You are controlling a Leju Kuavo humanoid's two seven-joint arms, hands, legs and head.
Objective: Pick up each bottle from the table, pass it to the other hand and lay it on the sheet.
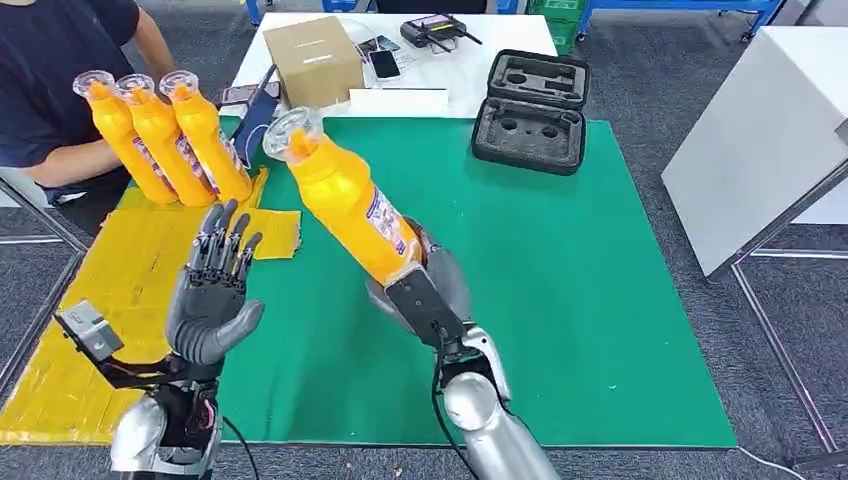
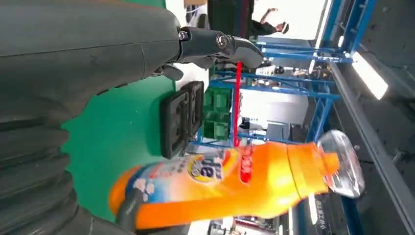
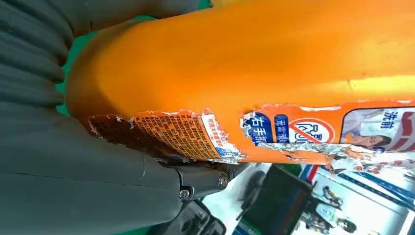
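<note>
My left hand waits at about eight o'clock in the head view, fingers spread and upright, holding nothing. At its two o'clock my right hand grips the orange bottle by its base, lifted over the green mat and tilted so its clear cap leans toward eleven o'clock.

I judge the handover the risky step. The grip sits low on a long body, so the bottle could pivot or slip if my right hand lets go before my left closes. The peeling label makes a poor surface to grasp.

At ten o'clock three bottles already stand on the yellow sheet, a person's arm just beside them. Swinging this one over could knock them. A cardboard box and an open black case sit near twelve, well apart from my path.
</note>
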